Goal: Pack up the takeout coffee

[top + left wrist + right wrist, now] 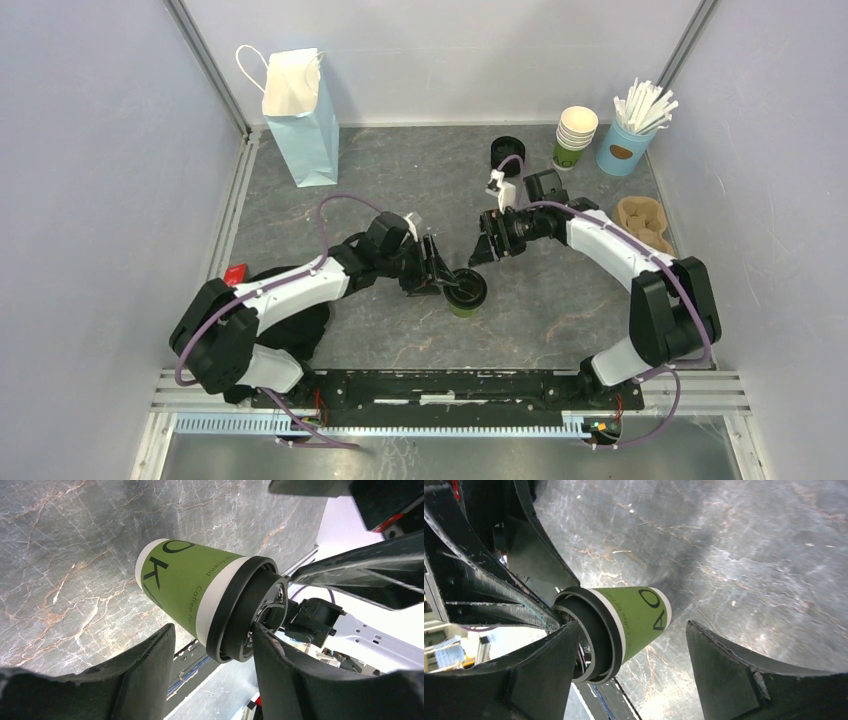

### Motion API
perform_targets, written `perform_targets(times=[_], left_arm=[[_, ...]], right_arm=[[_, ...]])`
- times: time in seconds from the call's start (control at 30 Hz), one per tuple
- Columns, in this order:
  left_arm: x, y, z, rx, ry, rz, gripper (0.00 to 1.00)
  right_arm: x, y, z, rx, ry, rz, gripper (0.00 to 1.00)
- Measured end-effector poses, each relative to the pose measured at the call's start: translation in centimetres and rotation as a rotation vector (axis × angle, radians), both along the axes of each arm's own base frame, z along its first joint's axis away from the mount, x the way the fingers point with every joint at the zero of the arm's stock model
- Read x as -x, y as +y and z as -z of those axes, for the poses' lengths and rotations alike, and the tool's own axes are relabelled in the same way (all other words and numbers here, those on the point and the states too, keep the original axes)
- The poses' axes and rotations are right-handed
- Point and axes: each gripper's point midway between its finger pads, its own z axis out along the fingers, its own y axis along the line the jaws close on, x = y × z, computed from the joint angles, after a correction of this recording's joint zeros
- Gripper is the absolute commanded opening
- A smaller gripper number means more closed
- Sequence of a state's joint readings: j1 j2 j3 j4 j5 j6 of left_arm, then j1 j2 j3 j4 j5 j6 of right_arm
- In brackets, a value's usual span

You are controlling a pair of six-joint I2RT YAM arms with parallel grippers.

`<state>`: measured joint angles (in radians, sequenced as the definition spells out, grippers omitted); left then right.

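Spanning the cell floor, grey marbled table (400, 180). Left arm (290, 290) and right arm (620, 245) both reach in to mid-table.

Pale blue paper bag (310, 130) stands upright at the far left, well apart from everything else. Brown cardboard cup carrier (645, 222) lies at the right edge, just beside the right arm. Blue holder (622, 150) full of white sticks (645, 105) is far right. The stack of lidless cups (575, 135) is just beside it, and the stack of black lids (508, 152) sits left of that.

Only one takeout coffee cup (466, 291) in view outside the stack. It is upright on the table centre, lid on, between the two grippers.

Left gripper (445, 280) is at the cup's left side. In the left wrist view the fingers bracket the cup (190, 590). One finger (280, 680) overlaps the lid rim and the other shows a slim gap. It is not clamped.

Right gripper (482, 252) is just behind the cup, fingers spread wide and released. The cup (634, 617) shows between them with one finger well clear.

Small red item (235, 272) by the left arm, unclear what.
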<state>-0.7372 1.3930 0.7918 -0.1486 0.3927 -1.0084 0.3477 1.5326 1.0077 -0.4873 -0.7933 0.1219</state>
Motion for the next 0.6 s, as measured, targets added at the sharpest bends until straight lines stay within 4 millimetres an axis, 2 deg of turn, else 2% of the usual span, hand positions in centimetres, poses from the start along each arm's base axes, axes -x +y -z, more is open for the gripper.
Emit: perform_targets(times=[0.13,0.23,0.3,0.37,0.5,0.6], left_arm=[[0.2,0.2,0.2,-0.007,0.011,-0.007,0.80],[0.4,0.4,0.3,-0.007,0.020,-0.011,0.81],[0.5,0.4,0.1,0.005,0.024,-0.018,0.79],[0.5,0.6,-0.1,0.019,0.028,-0.028,0.77],[0.2,0.8,-0.1,0.026,0.030,-0.040,0.73],[0.1,0.9,-0.1,0.030,0.031,-0.042,0.72]], right_arm=[[-0.5,-1.0,-1.3,0.037,-0.018,0.061,0.92],[0.0,-1.9,-2.9,-0.003,-0.039,0.102,0.92],[1.3,-2.3,-3.2,-0.044,-0.031,0.115,0.93],[2.8,-2.5,-2.7,-0.073,0.003,0.116,0.93],[5.6,-2.2,-0.4,-0.102,0.124,0.107,0.92],[6.7,-1.9,0.4,-0.123,0.171,0.103,0.90]])
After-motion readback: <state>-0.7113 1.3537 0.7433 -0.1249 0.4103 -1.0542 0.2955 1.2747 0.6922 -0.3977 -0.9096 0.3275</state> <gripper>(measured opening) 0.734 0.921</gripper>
